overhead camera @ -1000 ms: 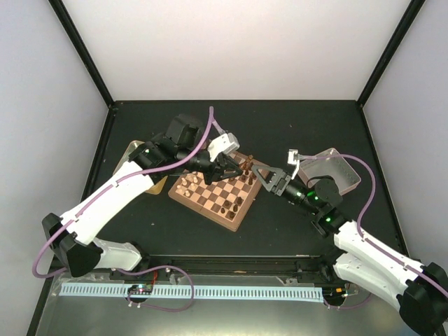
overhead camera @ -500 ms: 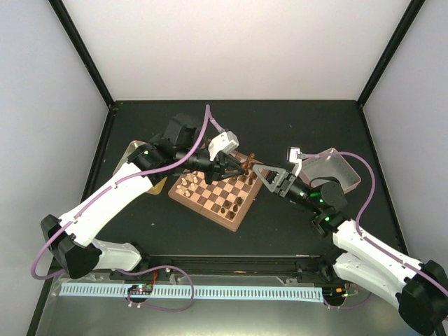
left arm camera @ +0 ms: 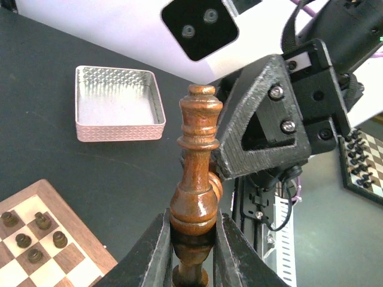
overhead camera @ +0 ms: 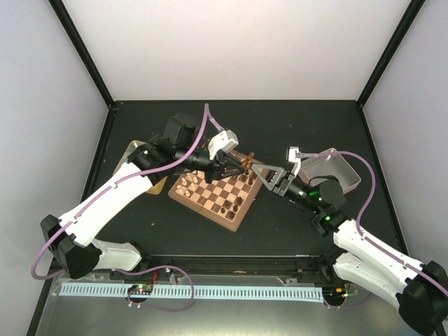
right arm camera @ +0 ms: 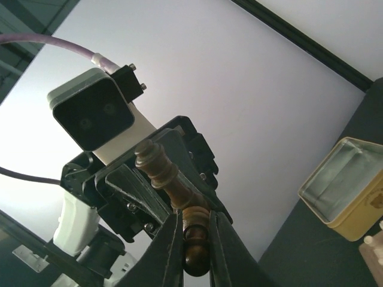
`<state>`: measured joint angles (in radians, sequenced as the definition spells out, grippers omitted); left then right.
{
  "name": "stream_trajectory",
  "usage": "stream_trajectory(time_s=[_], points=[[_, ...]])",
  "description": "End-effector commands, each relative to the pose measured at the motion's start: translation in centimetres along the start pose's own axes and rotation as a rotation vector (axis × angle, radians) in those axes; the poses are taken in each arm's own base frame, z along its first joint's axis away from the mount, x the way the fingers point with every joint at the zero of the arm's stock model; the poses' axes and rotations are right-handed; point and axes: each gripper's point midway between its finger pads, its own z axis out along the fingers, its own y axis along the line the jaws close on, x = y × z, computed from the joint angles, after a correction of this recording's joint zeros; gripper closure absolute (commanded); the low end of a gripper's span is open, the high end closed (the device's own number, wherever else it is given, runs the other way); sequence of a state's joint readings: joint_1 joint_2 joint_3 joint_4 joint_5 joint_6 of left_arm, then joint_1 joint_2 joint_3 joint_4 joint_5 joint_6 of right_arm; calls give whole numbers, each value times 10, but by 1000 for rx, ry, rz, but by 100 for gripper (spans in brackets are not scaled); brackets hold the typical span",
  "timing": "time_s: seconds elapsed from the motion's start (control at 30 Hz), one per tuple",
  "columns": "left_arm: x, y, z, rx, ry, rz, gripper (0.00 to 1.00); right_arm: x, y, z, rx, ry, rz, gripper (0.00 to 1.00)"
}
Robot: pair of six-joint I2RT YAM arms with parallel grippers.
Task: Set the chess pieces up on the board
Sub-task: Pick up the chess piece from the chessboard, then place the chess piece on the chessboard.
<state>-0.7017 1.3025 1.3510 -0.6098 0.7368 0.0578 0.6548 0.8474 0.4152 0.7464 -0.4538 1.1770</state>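
The board (overhead camera: 199, 210) lies mid-table with several dark and pale chess pieces (overhead camera: 231, 203) standing on it; its corner (left arm camera: 72, 218) also shows in the left wrist view. Both grippers meet above the board's far right corner. My left gripper (overhead camera: 238, 166) (left arm camera: 192, 221) is shut on the bulbous body of a dark brown chess piece (overhead camera: 246, 162) (left arm camera: 197, 155). My right gripper (overhead camera: 255, 168) (right arm camera: 194, 230) faces it and is shut on the rounded end of a second brown chess piece (right arm camera: 164, 173).
A shallow pinkish metal tray (overhead camera: 336, 170) (left arm camera: 118, 101) sits right of the board. A yellowish tray (overhead camera: 133, 150) (right arm camera: 347, 185) lies left of it, partly under my left arm. Black posts and white walls close in the dark table.
My right gripper has reached slightly left toward the held piece and closed its jaws on a second one beside it. My left gripper has kept its grip and barely moved.
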Motion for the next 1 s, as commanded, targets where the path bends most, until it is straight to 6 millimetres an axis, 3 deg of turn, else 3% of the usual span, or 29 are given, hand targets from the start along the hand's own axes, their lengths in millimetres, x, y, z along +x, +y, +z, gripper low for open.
stream_trajectory(time_s=[0.0, 0.07, 0.17, 0.33, 0.53, 0.67, 0.97], points=[[-13, 6, -6, -58, -45, 6, 89, -7, 1, 3, 46, 0, -38, 98], [-9, 30, -9, -192, -36, -38, 93, -1, -13, 4, 123, 38, -54, 99], [13, 70, -20, -423, 23, -126, 93, 11, -44, -2, 285, 112, -90, 99], [63, 100, -47, -657, 133, -247, 93, 26, -108, -22, 641, 305, -225, 99], [101, 103, -69, -773, 138, -294, 93, 32, -153, -21, 906, 527, -362, 99], [115, 99, -88, -840, 124, -307, 92, 42, -177, -8, 1044, 689, -455, 99], [106, 84, -105, -831, -18, -269, 90, 69, -237, 4, 1322, 961, -560, 99]])
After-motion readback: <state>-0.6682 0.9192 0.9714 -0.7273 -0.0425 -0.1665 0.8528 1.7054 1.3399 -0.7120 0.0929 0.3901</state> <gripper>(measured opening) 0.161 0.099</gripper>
